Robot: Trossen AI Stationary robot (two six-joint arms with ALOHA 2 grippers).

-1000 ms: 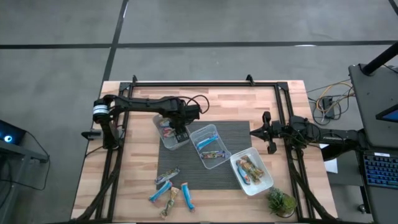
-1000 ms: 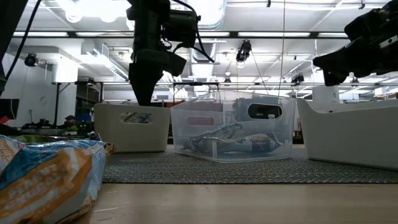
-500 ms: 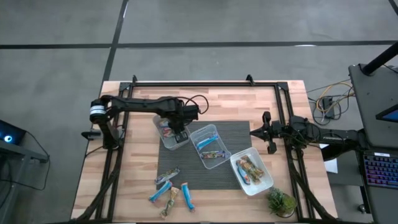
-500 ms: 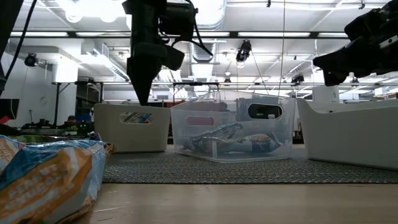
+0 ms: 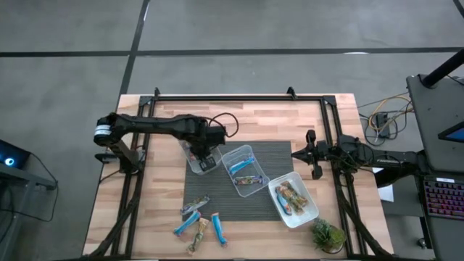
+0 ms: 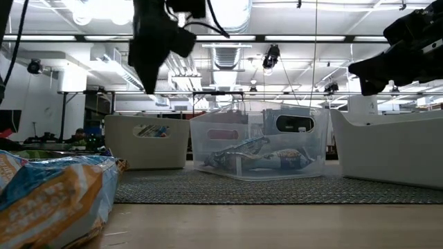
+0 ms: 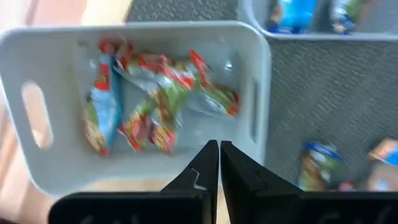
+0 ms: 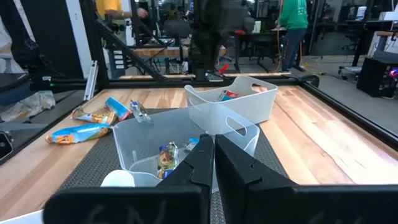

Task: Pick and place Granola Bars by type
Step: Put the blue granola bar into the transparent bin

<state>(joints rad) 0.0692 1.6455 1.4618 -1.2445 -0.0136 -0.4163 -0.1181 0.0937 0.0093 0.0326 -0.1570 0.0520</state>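
My left gripper [image 5: 204,149] [image 7: 219,152] is shut and holds nothing. It points straight down above the left white tub [image 5: 199,158] [image 6: 147,142], where several red-green printed granola bars [image 7: 155,99] lie on the floor. The middle clear tub [image 5: 244,170] holds a blue bar and a brown-green printed bar, and the right tub [image 5: 293,199] holds more bars. Several loose bars [image 5: 199,221] lie on the table's near left part. My right gripper [image 5: 293,154] [image 8: 213,146] waits, shut and level, at the table's right side.
A dark mat [image 5: 275,156] lies under the tubs. A small green plant [image 5: 328,235] stands at the near right corner. A black frame [image 5: 239,96] runs along the table's edges. A loose bar [image 6: 48,197] lies close in front of the low camera.
My left gripper has risen out of the left tub and drifted a little toward the table's left edge. Its fingers have closed with nothing between them. The bars in the tub stay where they were.
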